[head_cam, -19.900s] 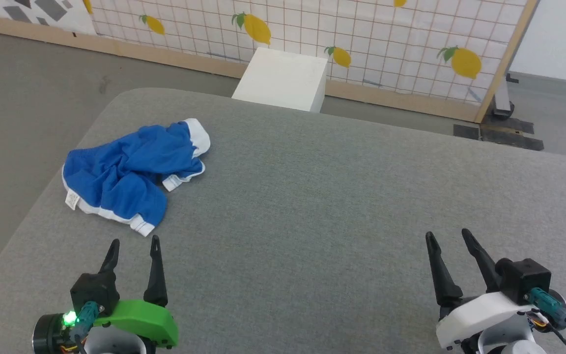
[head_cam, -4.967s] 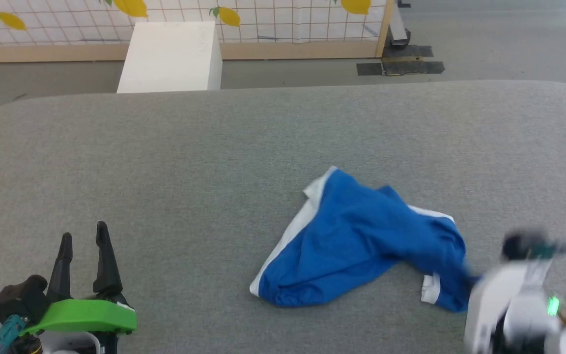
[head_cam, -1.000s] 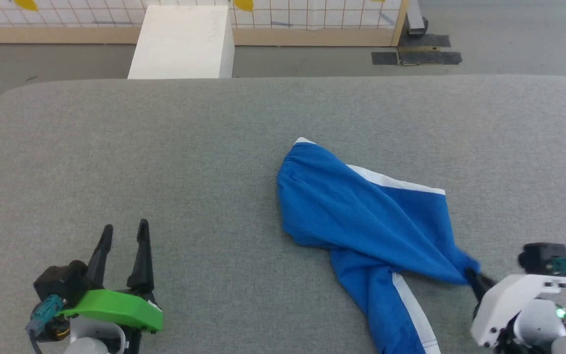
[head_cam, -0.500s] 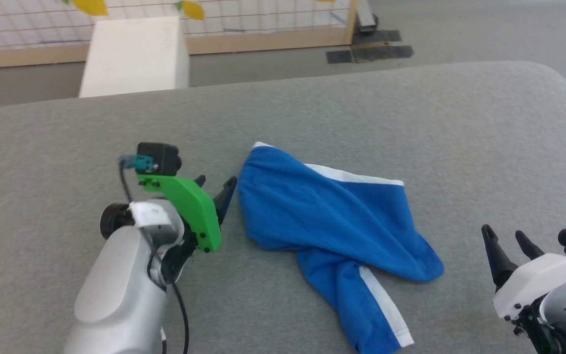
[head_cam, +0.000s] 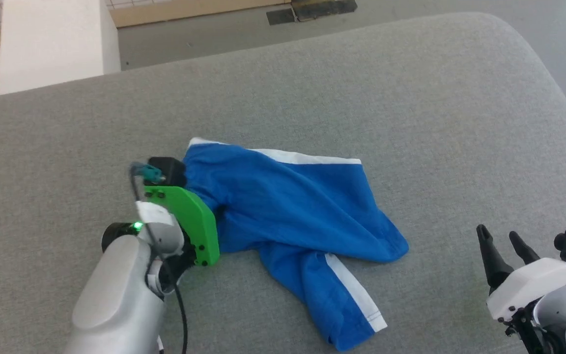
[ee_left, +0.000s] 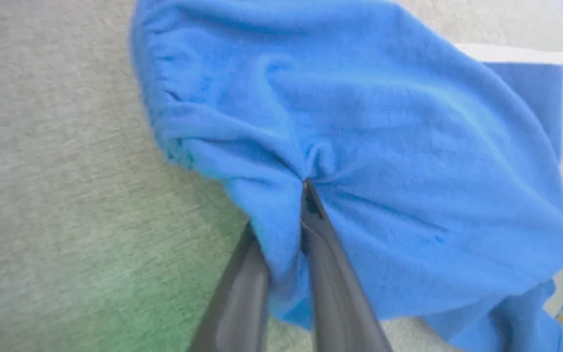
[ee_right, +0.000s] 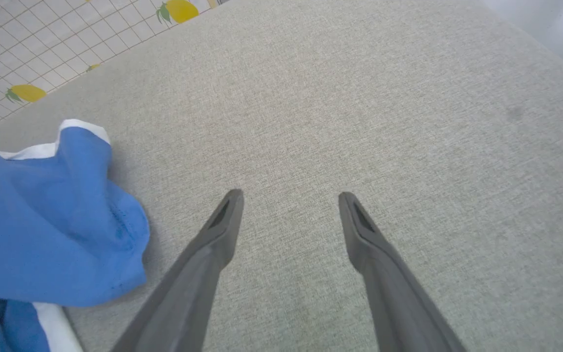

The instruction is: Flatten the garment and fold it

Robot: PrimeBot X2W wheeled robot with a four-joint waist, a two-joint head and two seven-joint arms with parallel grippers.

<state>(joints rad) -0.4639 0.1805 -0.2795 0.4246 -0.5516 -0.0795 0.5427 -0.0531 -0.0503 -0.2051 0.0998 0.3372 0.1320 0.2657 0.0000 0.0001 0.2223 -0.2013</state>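
Two end effectors work over the grey counter [head_cam: 410, 98]. The left end effector [ee_left: 289, 212] — the one with the green housing — is at the left edge of the garment [head_cam: 288, 206]. Its two dark fingers [ee_left: 330, 274] are drawn together on a pinched fold of blue fabric just inside the gathered waistband, and the cloth puckers at the fingertip. Whether the fold is lifted off the counter cannot be told.

The right end effector [head_cam: 496, 233] stands at the lower right of the head view. Its fingers are spread apart with nothing between them, tips over bare counter — near the garment's right-hand lobe but not touching it.

Garment position: roughly mid-counter, crumpled, not flat. One white side stripe runs along its far edge. A second white stripe runs down a leg that trails toward the near edge and ends in white hem trim. A white box [head_cam: 52, 44] stands on the floor [head_cam: 189, 34] beyond the counter's far edge.
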